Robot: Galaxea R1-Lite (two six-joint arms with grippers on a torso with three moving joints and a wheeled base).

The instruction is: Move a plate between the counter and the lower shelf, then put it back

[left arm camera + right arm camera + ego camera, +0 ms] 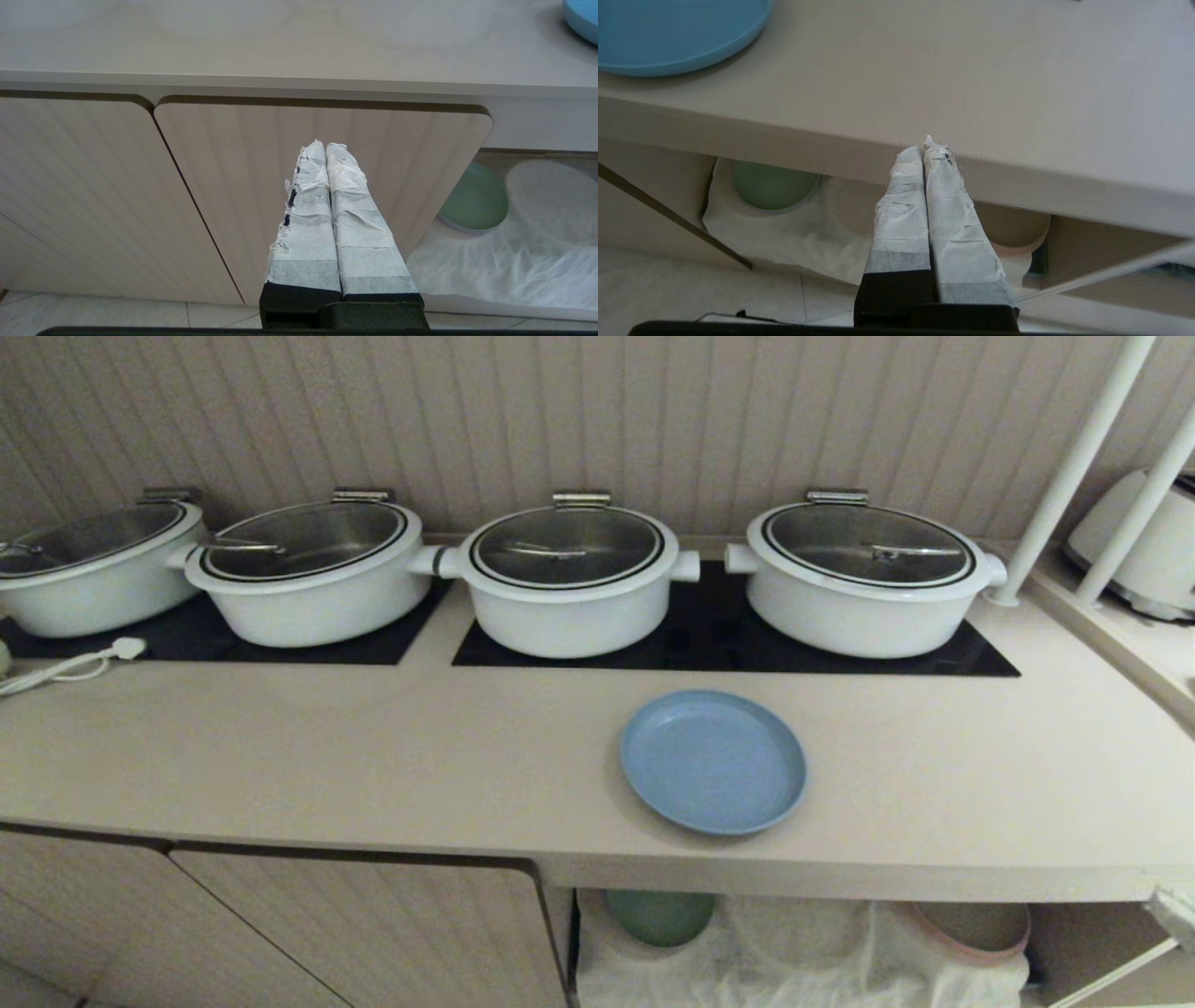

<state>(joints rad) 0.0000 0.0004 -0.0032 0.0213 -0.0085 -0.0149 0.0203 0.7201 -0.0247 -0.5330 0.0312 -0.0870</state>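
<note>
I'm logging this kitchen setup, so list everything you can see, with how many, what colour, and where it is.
plate: one, light blue, flat on the counter, in front of the hob panels
counter: one, beige, running across the scene
pots: four, white with glass lids, in a row on the black hob panels at the back
plug and cord: one, white, on the counter's far left
green plate: one, in the lower shelf, left side
pink-edged plate: one, beige, in the lower shelf, right side
cloth: one, white, rumpled, lining the lower shelf
cabinet doors: two, beige, ribbed, left of the shelf
appliance: one, white, on the side ledge, far right
left gripper: shut, empty, before a cabinet door
right gripper: shut, empty, at the counter's front edge
</note>
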